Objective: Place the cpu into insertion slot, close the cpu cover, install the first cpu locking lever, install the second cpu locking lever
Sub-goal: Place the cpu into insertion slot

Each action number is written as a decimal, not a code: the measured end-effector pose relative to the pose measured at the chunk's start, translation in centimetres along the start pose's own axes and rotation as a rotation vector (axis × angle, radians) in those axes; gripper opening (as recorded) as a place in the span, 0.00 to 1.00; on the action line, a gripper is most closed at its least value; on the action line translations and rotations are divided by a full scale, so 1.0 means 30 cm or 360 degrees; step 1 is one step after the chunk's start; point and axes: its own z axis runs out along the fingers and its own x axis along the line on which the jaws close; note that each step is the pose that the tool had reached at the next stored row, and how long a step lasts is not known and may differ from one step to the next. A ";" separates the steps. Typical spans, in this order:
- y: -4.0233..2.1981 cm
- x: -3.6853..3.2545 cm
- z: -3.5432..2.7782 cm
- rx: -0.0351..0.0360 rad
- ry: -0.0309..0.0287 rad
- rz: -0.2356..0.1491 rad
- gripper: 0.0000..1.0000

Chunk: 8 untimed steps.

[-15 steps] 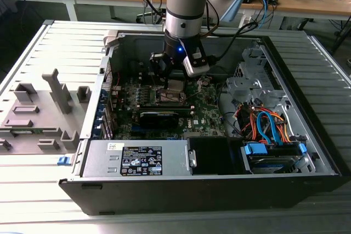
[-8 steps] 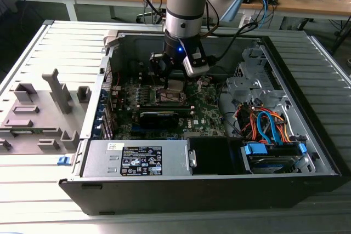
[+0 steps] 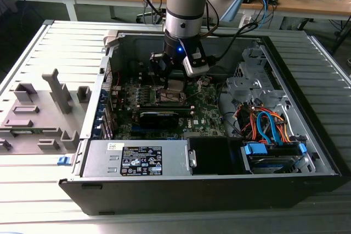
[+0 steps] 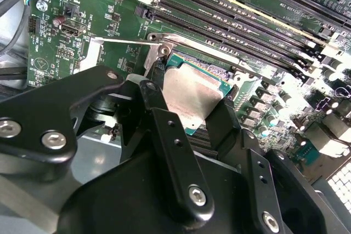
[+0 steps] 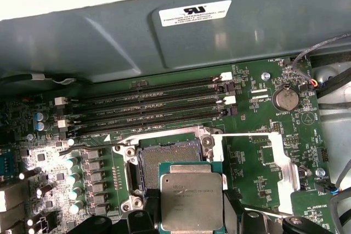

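First wrist view: cpu (image 5: 192, 200), pale metal top up, clamped by two opposite edges between the black fingers (image 5: 149, 211) of the tool (image 5: 192, 215).
- Position: the cpu hangs over the near part of the insertion slot (image 5: 167, 160). The slot's far part is uncovered, with its grainy contact field exposed.
- Cpu cover (image 5: 289, 171): swung open and lying beside the slot, with green circuit board (image 5: 258, 184) showing through its window.
- Lever: in the second wrist view a thin wire lever (image 4: 120, 40) stands clear of the frame, unlatched.
- Exterior view: the arm reaches straight down into the open computer case (image 3: 307, 135), which lies on the table (image 3: 33, 201).

Risks, as judged:
- The cpu covers only part of the slot. Set down off-square, it could ride on the silver frame or bend the contacts.
- In the second wrist view its top looks tilted against the board, so one corner could land first.
- The grip is on the edges only, so a knock against the frame could shift the cpu in the fingers.

Hidden or unclear:
- The fingers and tool body cover the near edges of the cpu and the slot.
- Whether the cpu touches the slot cannot be told.
- Orientation marks and a second lever cannot be made out.
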 end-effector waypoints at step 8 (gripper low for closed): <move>0.000 0.000 0.000 0.0000 0.00000 0.0011 0.55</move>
